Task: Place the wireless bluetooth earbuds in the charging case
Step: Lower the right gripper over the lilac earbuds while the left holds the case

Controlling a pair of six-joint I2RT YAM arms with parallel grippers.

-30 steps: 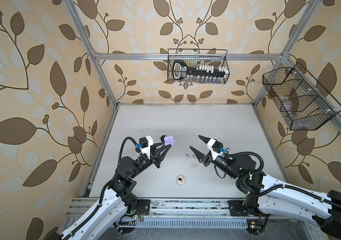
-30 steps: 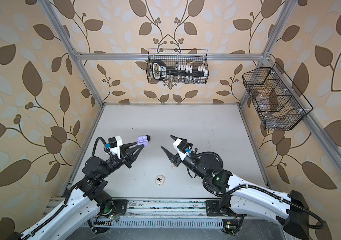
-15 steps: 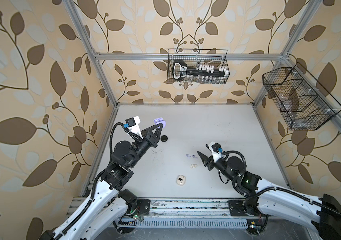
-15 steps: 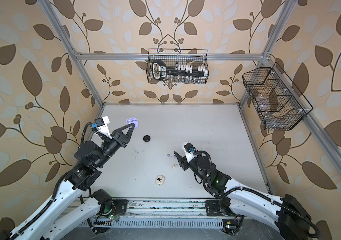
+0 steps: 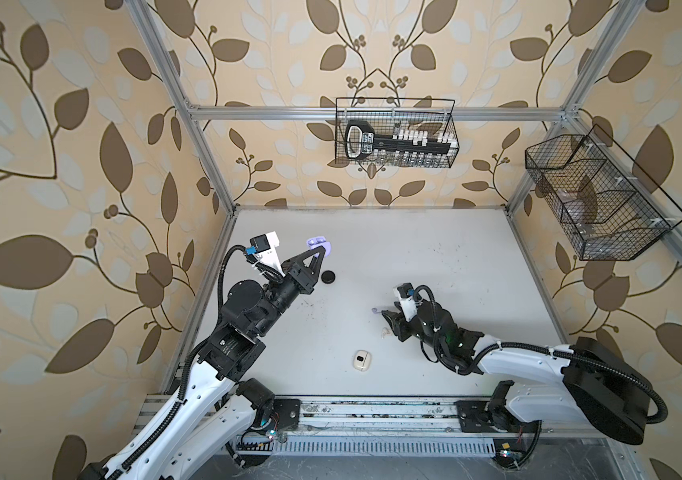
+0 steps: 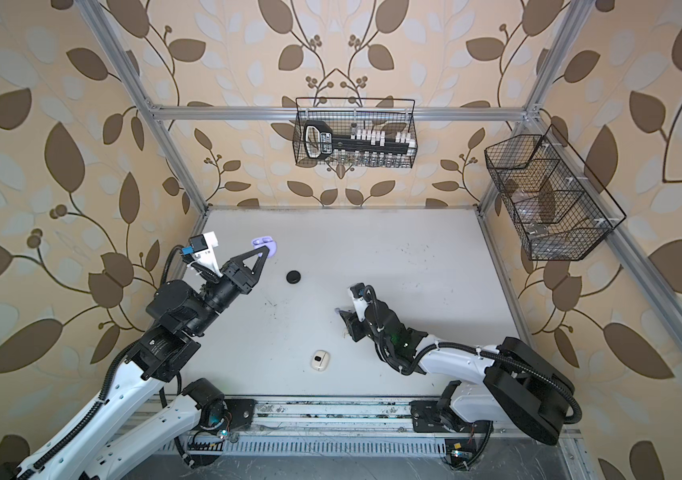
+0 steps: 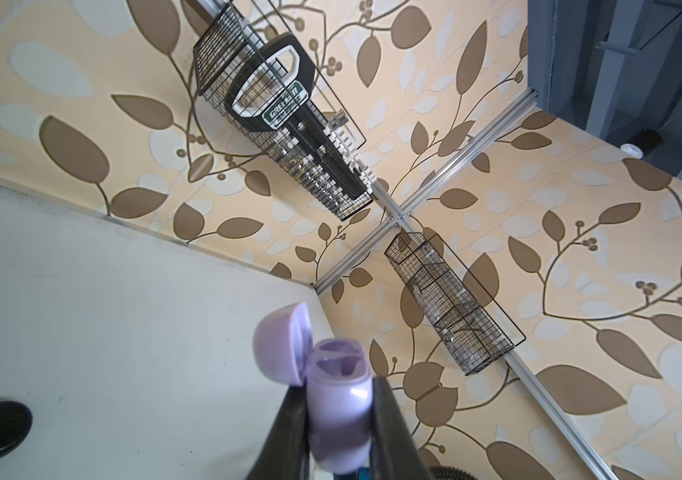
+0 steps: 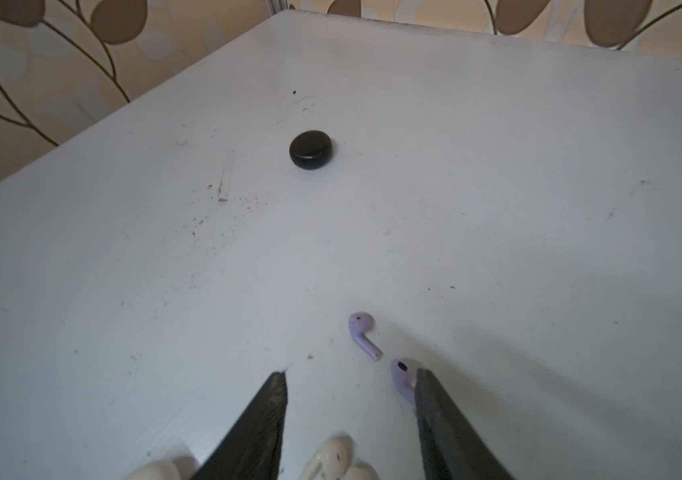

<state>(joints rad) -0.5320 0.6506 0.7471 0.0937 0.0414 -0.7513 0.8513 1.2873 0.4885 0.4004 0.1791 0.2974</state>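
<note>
pinching the open, empty lavender case (image 7: 339, 365), left end effector (image 7: 336, 384); right end effector (image 8: 350, 374) spread, above lavender earbud (image 8: 401, 374)

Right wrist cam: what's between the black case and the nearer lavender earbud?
Nothing: in the right wrist view the table between the black case and the nearer lavender earbud is bare, just faint scuffs.

White arms (image 5: 189, 399), black joints and cables (image 5: 222, 270), triangular left claw (image 5: 322, 249)

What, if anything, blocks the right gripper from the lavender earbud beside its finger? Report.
Likely nothing: the right gripper is open, and the lavender earbud lies on the table below its jaws.
</note>
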